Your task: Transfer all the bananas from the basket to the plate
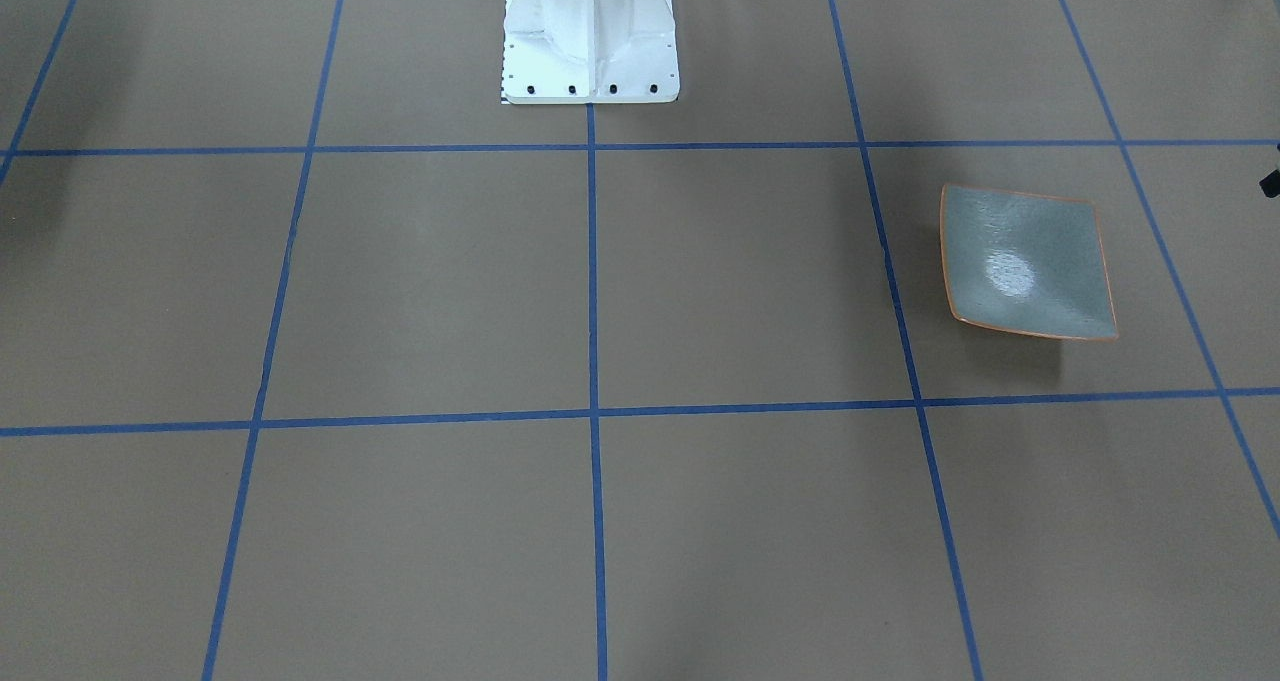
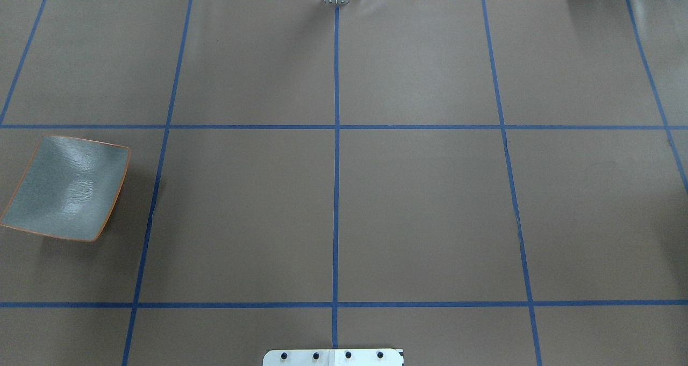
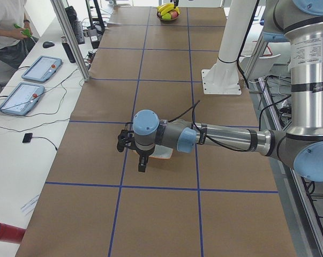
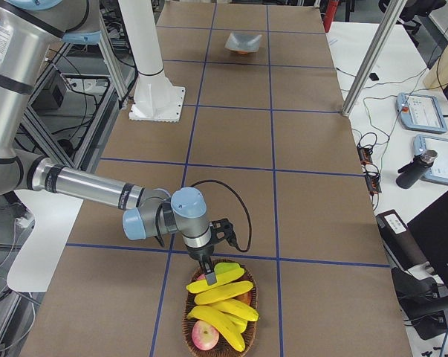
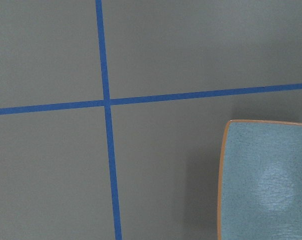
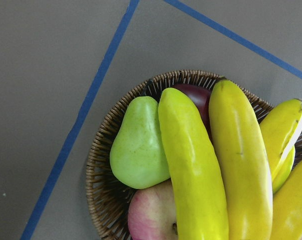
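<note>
The bananas (image 4: 224,294) lie piled in the basket (image 6: 98,170) toward the table's (image 2: 419,205) right end, beside a green pear (image 6: 138,145) and an apple (image 6: 151,215). The right gripper (image 4: 208,274) points down right at the topmost banana. Its fingers are spread. The plate (image 2: 67,188) sits well apart on the left part of the table, with the left gripper (image 3: 141,163) hanging over it, its fingers equally spread. Blue tape lines (image 2: 336,194) cross the brown surface between them. A label (image 3: 305,53) on the left arm is too small to read.
</note>
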### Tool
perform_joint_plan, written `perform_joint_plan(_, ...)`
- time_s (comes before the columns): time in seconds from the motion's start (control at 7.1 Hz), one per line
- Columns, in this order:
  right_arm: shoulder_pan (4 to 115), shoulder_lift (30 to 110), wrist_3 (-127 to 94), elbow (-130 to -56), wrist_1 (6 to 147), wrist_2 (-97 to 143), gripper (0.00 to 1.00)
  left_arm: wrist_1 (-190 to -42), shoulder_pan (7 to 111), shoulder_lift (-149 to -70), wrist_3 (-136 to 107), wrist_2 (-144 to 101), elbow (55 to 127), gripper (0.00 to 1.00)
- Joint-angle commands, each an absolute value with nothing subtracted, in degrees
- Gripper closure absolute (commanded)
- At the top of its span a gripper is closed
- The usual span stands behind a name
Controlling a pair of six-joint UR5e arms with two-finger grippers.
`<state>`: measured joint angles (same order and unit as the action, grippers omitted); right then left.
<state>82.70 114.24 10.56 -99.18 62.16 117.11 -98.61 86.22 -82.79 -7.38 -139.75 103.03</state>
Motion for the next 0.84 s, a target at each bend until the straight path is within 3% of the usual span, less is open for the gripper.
perform_joint_plan(0.0,80.88,114.26,3.83,-99.14,61.09,116.37,0.09,-98.61,86.22,-82.71,-7.38,-139.75,103.27,0.0)
perform_joint_plan(0.7,77.35,114.35,-1.93,-99.14,60.12,108.64,0.1,-98.61,86.22,-82.79,-7.38,-139.83,103.71,0.0)
